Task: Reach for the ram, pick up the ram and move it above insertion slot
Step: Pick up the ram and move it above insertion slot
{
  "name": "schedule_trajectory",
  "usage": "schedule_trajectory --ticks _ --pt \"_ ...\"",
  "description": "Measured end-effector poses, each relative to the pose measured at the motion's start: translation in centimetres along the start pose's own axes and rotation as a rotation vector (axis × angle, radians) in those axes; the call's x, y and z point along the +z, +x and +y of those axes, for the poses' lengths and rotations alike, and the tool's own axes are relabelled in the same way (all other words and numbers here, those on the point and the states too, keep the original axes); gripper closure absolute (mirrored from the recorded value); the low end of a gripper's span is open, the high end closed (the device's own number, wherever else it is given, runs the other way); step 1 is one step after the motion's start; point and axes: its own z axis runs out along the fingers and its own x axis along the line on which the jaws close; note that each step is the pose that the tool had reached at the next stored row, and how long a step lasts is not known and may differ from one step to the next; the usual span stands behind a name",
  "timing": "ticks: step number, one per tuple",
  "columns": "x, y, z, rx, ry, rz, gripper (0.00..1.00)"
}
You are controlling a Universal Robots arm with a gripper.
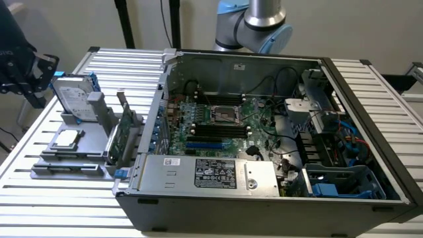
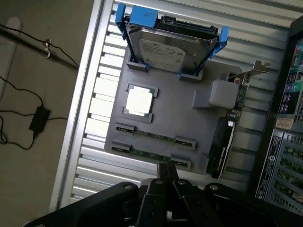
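The ram (image 2: 149,154) stands on its long edge in a clip slot of the gray holder tray (image 2: 189,123), just beside a 2nd identical stick (image 2: 155,136). The gripper (image 2: 166,176) hangs over the tray nearest the ram, fingers pressed together and holding nothing. The tray also carries 1 processor (image 2: 140,101), 1 hard drive (image 2: 170,49) and 1 expansion card (image 2: 222,146). It stands on the slatted table (image 1: 39,198), at the exterior view's left of the open computer case (image 1: 264,213).

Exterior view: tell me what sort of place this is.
Probably a robotics lab bench for PC assembly. An open computer case with its motherboard exposed sits on a slatted metal table. A grey tray holds a hard drive, and a robot arm rises behind the case.
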Motion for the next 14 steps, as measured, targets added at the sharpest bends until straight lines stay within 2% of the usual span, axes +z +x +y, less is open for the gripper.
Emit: schedule_trajectory --ticks 14 --pt "0.01 0.00 0.00 -0.254 0.0036 0.0141 0.89"
